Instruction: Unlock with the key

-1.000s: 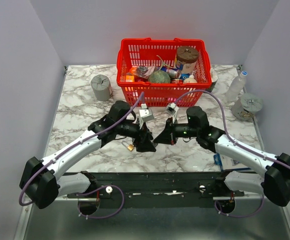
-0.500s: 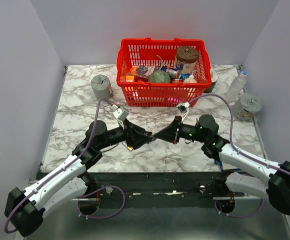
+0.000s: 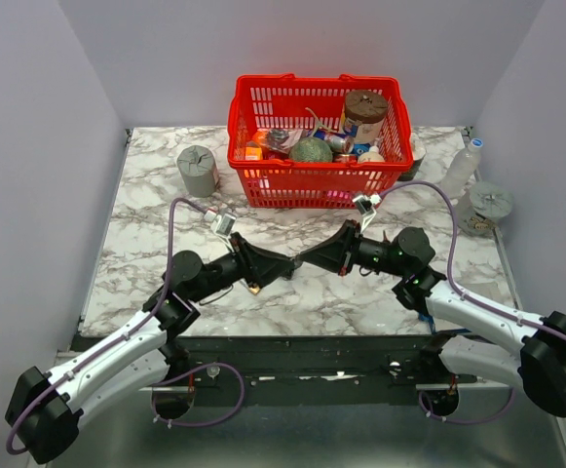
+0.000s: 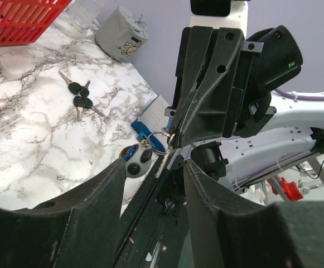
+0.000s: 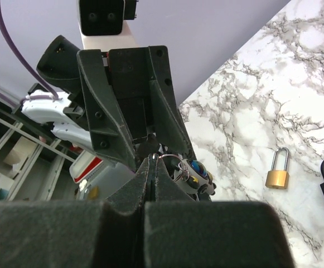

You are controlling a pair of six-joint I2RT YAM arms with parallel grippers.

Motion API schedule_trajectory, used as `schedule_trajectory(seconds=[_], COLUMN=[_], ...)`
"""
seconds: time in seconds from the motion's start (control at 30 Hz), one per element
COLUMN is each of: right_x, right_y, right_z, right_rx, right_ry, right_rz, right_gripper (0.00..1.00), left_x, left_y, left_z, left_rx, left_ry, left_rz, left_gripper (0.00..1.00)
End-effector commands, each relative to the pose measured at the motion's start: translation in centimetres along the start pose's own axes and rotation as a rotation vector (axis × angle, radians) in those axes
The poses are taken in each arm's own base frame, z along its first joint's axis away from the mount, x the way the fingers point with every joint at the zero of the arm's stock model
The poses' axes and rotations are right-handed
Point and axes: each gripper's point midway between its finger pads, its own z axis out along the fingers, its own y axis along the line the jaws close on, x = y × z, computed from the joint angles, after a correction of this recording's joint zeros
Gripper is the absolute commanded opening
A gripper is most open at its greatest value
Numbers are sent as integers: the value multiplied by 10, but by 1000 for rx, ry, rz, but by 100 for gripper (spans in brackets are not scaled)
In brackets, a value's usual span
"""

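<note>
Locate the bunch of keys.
Left wrist view, upper left: the bunch of keys lies flat on the marble table, near the grey cylinder, nothing holding it.

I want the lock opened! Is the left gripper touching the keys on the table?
Apart. Left wrist view: key bunch lies on marble, clear of the open left gripper.

Red mesh basket, table top in white marble with grey veins, little brass-orange padlock, keys black-headed with silvery blades.
</note>
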Motion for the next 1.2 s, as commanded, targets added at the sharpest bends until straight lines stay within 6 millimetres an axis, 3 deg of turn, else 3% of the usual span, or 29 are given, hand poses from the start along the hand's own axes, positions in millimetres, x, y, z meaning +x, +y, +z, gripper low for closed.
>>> schedule_trajectory(seconds=[0.0, 1.17], right_x=[-9, -8], right_y=[-2, -8], right_z=[1, 3], right_rx=[3, 29], right_ry=[-53, -46], right_rz=[-22, -20], right_gripper=[1, 1], left_x=[-12, 9], left_y=[-3, -12], left_z=[-4, 5], left_rx=[-8, 64], left_ry=[-84, -8], left_rz=[-15, -93], left_gripper=[52, 30])
